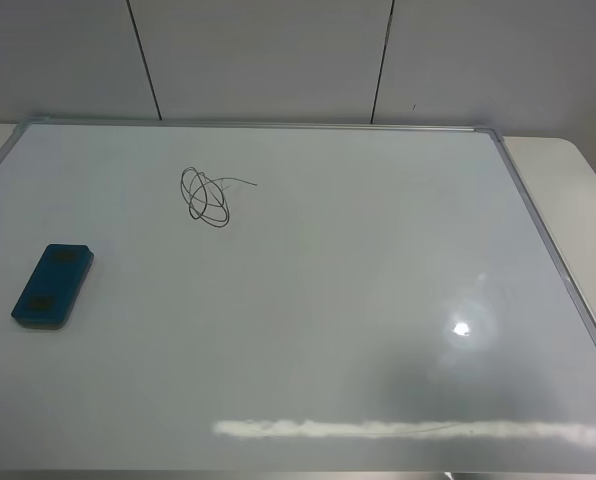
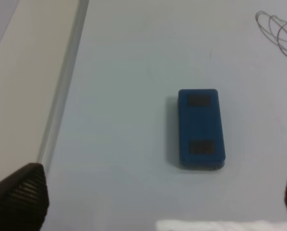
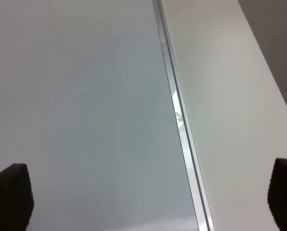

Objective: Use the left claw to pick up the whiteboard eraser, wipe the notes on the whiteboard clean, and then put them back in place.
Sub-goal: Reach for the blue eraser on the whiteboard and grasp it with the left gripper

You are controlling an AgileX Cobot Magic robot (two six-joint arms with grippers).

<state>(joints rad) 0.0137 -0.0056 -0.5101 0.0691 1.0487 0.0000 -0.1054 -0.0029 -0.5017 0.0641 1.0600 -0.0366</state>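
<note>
The whiteboard (image 1: 378, 250) lies flat and fills most of the exterior high view. The teal-blue whiteboard eraser (image 1: 53, 285) lies on it near the left edge, and also shows in the left wrist view (image 2: 200, 128). The notes (image 1: 208, 195), a black looped scribble, sit on the board beyond the eraser, partly seen in the left wrist view (image 2: 280, 33). Neither arm shows in the exterior high view. The left claw (image 2: 158, 197) hangs above the board, open and empty, its fingertips (image 2: 18, 197) wide apart short of the eraser. My right gripper (image 3: 148, 197) is open and empty over the board's right frame (image 3: 179, 120).
The board rests on a cream table (image 1: 568, 170) that shows past its right edge and beside the left frame (image 2: 61, 91). A grey panelled wall (image 1: 278, 50) stands behind. A bright light glare (image 1: 463, 327) marks the board's right part.
</note>
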